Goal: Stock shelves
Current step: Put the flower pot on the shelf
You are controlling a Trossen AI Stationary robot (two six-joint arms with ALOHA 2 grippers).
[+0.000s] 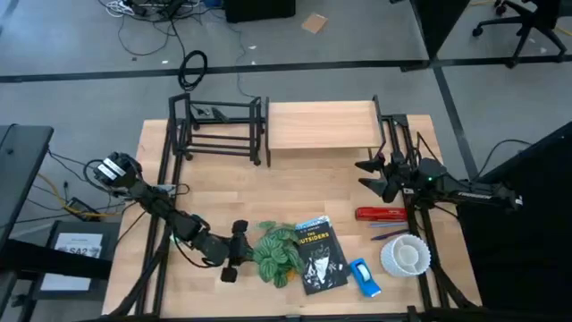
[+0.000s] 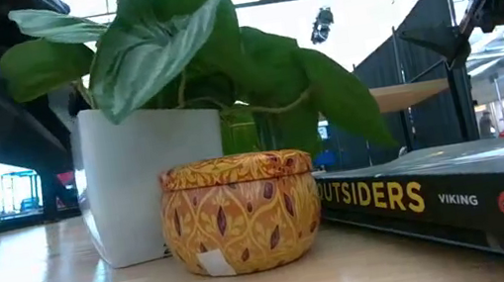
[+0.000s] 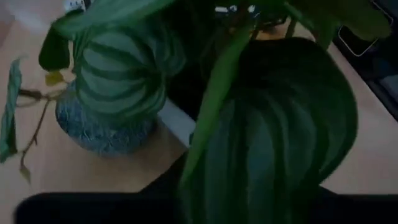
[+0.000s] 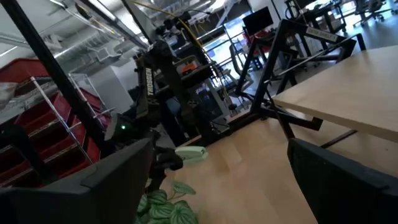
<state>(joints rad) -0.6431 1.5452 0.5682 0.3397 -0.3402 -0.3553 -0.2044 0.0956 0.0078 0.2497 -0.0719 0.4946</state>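
The shelves (image 1: 322,125) stood at the table's far edge, the black rack (image 1: 219,130) to their left; my left gripper (image 1: 234,253) sat beside the plant (image 1: 277,253), jaws' state unclear; my right gripper (image 1: 375,175) hovered wide open, empty, near the plank stand.

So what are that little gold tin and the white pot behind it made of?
The tin looks like thin metal: a printed gold leaf pattern with a slight sheen, plus a rolled rim under its lid. The pot seems to be glazed ceramic or smooth plastic; it is plain matte white with flat sides, and the look alone cannot settle which.
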